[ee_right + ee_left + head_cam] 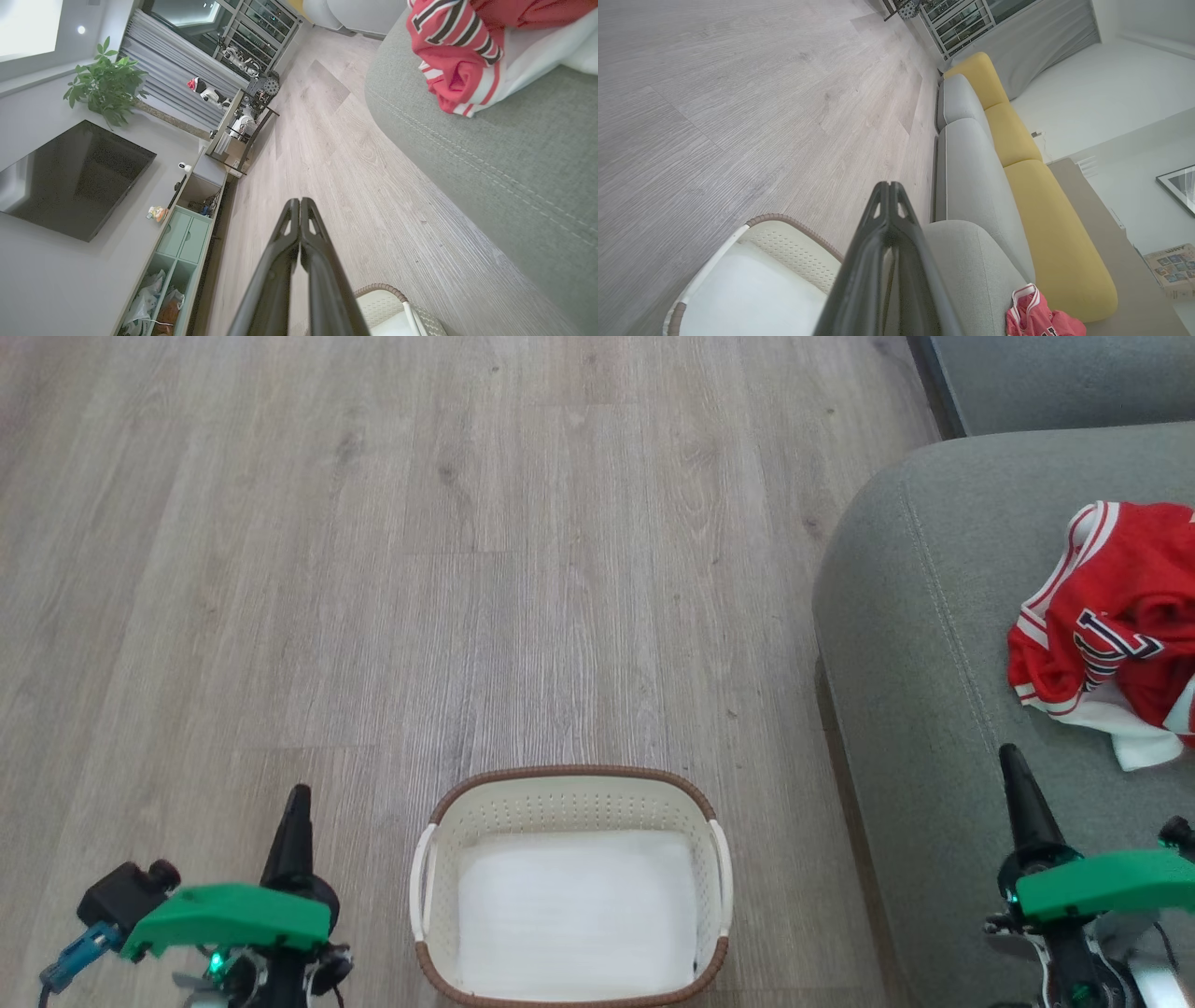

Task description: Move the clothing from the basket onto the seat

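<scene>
**Inspector:** Where is the clothing?

**Recorder:** The clothing (1111, 616) lies in a crumpled heap on the seat (934, 616). It is ahead of the right jaws and to their right, well apart from them.

**Inspector:** Arm poses?

**Recorder:** The right arm sits low over the seat's front part, its dark fingers (1022, 803) pointing forward across the cushion. Its jaws are pressed together and empty. The left arm sits low over the floor (373, 569), its fingers (294, 840) pointing the same way. Its jaws are also together and empty, the tips meeting in the left wrist view.

**Inspector:** Edges and room?

**Recorder:** The basket (569, 772) stands on the floor between the two pairs of jaws, nearer the left pair and to their right. A flat white sheet (574, 915) covers its bottom. A strip of bare floor separates its right handle from the seat's rounded front edge. Open floor runs ahead of the left jaws. The seat's stitched seam passes just left of the right jaws.

**Inspector:** Condition of the clothing?

**Recorder:** Shiny red fabric with white stripes along the trim. Black lettering outlined in white faces up. A white fold lies at the edge nearest the right jaws.
</scene>
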